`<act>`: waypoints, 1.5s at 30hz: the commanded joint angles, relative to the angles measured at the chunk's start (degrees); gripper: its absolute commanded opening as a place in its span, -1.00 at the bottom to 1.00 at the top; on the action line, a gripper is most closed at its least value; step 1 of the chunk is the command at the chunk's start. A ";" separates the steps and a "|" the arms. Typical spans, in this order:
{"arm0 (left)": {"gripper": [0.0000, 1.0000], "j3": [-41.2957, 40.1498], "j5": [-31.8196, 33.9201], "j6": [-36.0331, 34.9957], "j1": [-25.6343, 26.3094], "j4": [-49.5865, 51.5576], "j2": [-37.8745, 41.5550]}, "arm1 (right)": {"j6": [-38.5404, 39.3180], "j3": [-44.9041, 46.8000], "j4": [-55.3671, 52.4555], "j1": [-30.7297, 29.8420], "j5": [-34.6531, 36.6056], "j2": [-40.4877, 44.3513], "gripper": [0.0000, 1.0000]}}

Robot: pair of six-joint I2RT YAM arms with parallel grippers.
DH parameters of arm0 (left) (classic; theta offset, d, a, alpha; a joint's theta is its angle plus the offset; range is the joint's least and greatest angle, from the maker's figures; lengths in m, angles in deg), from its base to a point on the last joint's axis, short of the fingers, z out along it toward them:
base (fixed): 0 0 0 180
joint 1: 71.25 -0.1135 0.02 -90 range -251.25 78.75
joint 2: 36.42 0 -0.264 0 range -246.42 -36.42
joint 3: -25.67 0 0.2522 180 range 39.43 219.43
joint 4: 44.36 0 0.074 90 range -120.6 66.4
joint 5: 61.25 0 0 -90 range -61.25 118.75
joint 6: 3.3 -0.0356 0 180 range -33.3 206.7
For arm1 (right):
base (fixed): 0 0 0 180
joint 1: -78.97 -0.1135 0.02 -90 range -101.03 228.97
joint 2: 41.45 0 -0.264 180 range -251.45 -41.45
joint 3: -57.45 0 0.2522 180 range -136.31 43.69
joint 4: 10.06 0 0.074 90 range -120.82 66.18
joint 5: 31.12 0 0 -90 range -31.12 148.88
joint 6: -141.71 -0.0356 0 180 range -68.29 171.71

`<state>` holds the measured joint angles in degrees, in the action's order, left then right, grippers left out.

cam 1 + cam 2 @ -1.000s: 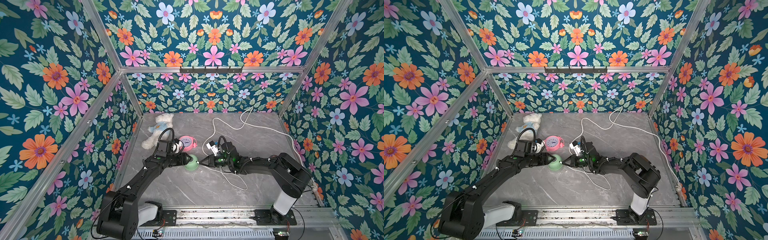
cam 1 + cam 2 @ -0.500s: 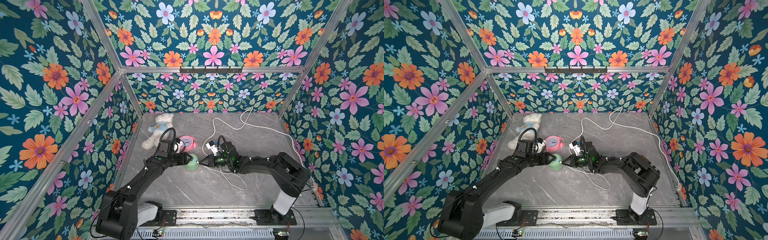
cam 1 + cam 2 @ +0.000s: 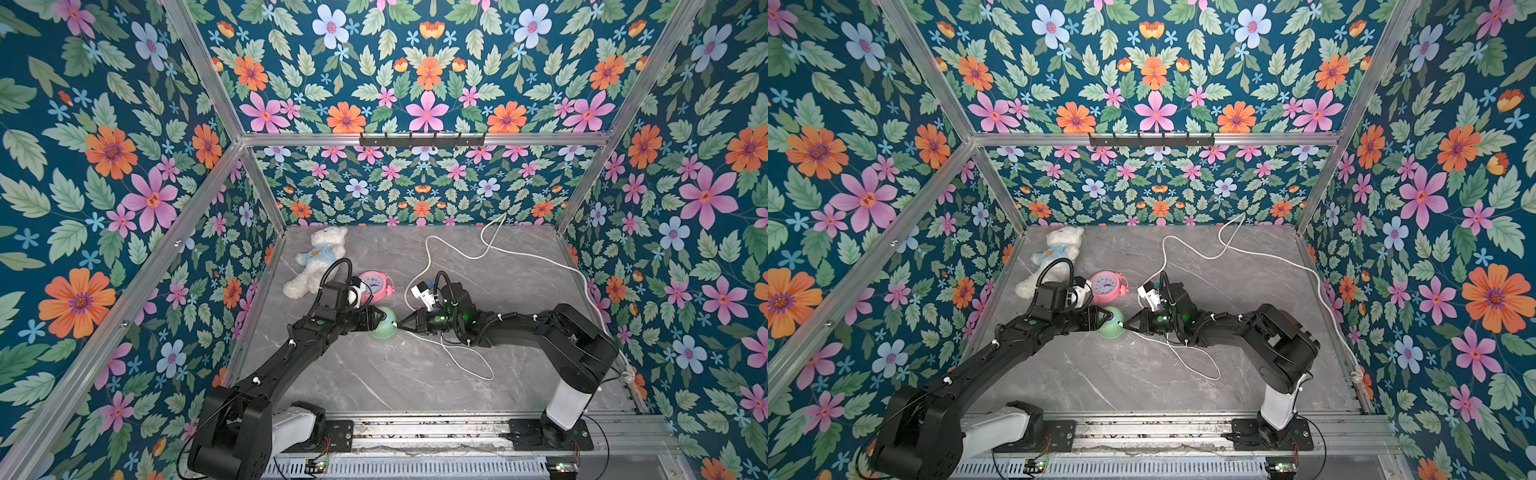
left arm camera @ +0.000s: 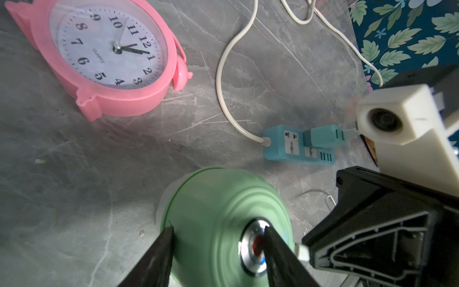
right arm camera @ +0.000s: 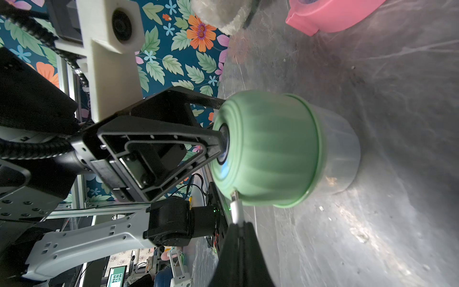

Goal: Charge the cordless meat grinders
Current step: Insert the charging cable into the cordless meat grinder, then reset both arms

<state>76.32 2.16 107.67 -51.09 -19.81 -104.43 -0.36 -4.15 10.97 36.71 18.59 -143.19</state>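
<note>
The cordless meat grinder (image 3: 385,329) (image 3: 1113,327) is a mint-green dome with a round silver button, on a clear cup base (image 5: 340,154), standing mid-table. My left gripper (image 4: 217,231) (image 3: 376,321) is shut on the dome (image 4: 223,206): one finger (image 4: 164,246) presses its side and the other lies across the button. From the opposite side my right gripper (image 5: 239,225) (image 3: 404,327) is shut on a white charging plug (image 5: 236,210). The plug's tip touches the dome's (image 5: 273,149) lower side. The plug (image 4: 303,253) also shows in the left wrist view.
A pink alarm clock (image 3: 374,284) (image 4: 109,57) lies just behind the grinder, with a white teddy bear (image 3: 318,259) further back left. A teal power strip (image 4: 295,147) carries a teal adapter (image 4: 323,136). White cable (image 3: 457,245) snakes to the back wall and loops (image 3: 469,361) under my right arm.
</note>
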 commanded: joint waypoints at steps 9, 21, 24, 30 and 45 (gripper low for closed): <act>0.18 1.30 -1.53 -0.29 0.76 8.63 -0.40 | 1.20 0.84 0.86 -0.28 5.81 2.06 -0.71; 0.46 6.38 2.94 -1.64 0.67 11.24 -0.08 | 7.97 1.64 -7.84 -0.16 9.24 9.59 -0.02; 0.73 8.88 4.80 -1.64 0.64 11.76 1.22 | 13.48 1.37 -13.29 0.03 11.22 13.98 0.00; 0.98 9.77 35.15 2.24 -0.03 5.66 8.07 | 29.11 2.04 -33.44 5.58 26.68 31.04 0.01; 0.98 -18.48 47.02 -12.13 -18.02 -54.31 -8.54 | 46.47 27.36 -4.07 41.66 47.03 31.17 0.17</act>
<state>60.06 53.24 97.95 -67.59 -56.38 -109.85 41.34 23.24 -8.68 77.41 64.29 -106.86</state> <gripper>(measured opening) 0.992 0.580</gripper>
